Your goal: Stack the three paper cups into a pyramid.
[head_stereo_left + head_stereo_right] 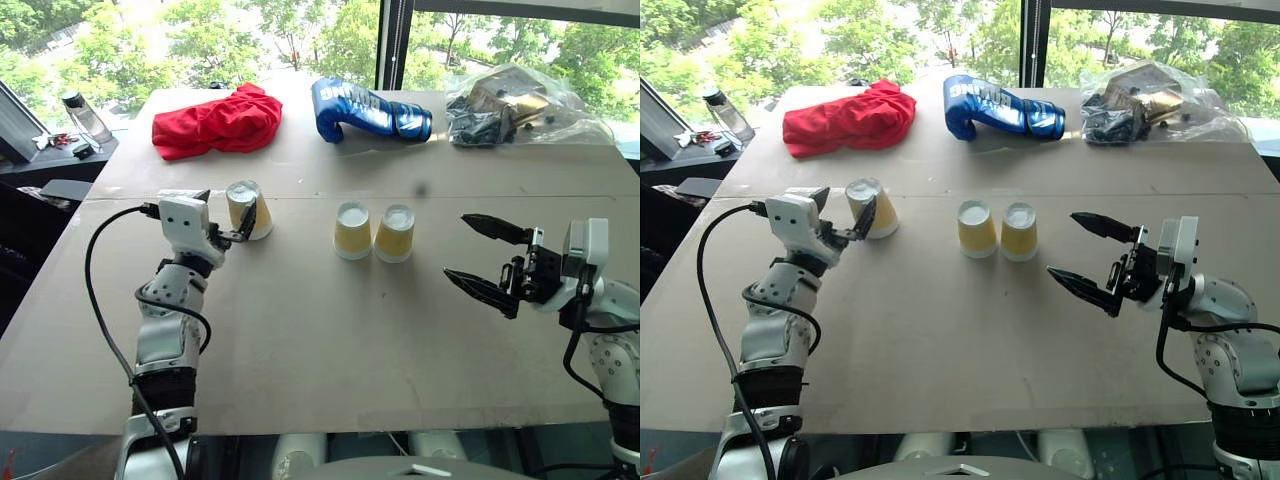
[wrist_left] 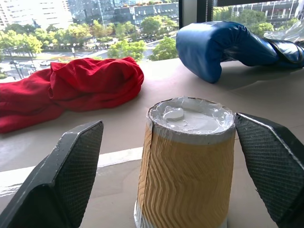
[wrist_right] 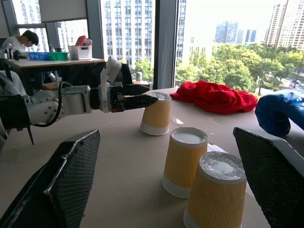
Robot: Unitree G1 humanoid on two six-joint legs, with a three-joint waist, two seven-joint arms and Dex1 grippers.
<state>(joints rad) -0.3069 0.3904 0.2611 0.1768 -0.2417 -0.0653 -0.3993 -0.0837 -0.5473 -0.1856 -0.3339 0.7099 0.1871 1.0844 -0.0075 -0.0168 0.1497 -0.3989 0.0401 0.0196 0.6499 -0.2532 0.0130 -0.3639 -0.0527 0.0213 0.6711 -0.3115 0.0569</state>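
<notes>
Tan-yellow ribbed paper cup (image 1: 248, 209) stood upside down at table's (image 1: 300, 340) 9 o'clock side, white base up, flanked by spread fingers of left hand (image 1: 236, 216); contact cannot be told. Two matching tan-yellow cups (image 1: 352, 230) (image 1: 394, 233) stood inverted, side by side, touching, at table centre. Right hand (image 1: 480, 256) held wide open, empty, at 3 o'clock. Red cloth (image 1: 215, 122), blue boxing glove (image 1: 368, 110), clear plastic bag (image 1: 520, 105) seen along 12 o'clock edge.

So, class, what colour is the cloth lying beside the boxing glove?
Red; the cloth shows best in the left wrist view.
</notes>
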